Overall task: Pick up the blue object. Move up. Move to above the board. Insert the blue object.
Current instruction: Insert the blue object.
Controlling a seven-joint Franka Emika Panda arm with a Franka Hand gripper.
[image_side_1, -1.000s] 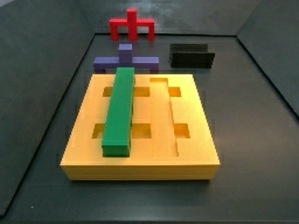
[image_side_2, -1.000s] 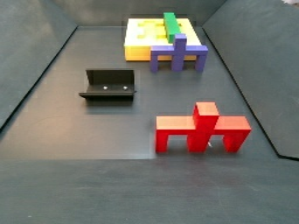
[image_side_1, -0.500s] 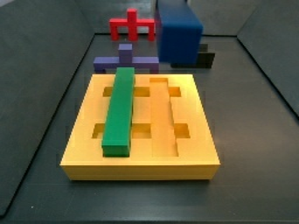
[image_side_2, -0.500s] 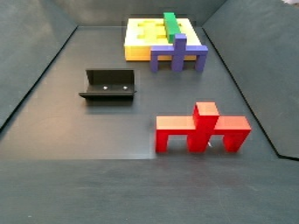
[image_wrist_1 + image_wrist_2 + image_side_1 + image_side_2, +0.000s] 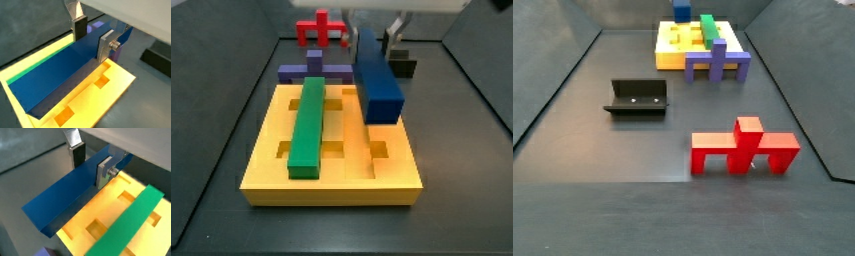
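My gripper [image 5: 92, 36] is shut on the blue object [image 5: 63, 75], a long dark blue bar held between the silver fingers [image 5: 105, 44]; both wrist views show this [image 5: 90, 163]. In a side view the blue object [image 5: 378, 82] hangs lengthwise over the right-hand groove of the yellow board [image 5: 331, 185], well above it, with the gripper [image 5: 378, 38] at its far end. A green bar [image 5: 307, 125] lies in the left groove. In a side view only the blue object's end [image 5: 683, 10] shows, high above the board [image 5: 676, 55].
A purple cross-shaped block [image 5: 311, 70] stands just behind the board. A red block [image 5: 743, 148] stands apart on the floor. The dark fixture [image 5: 636, 97] stands beside the board. Grey walls enclose the floor.
The blue object came into the side view from the far end and has moved down and forward. It now hangs well above the board's right groove.
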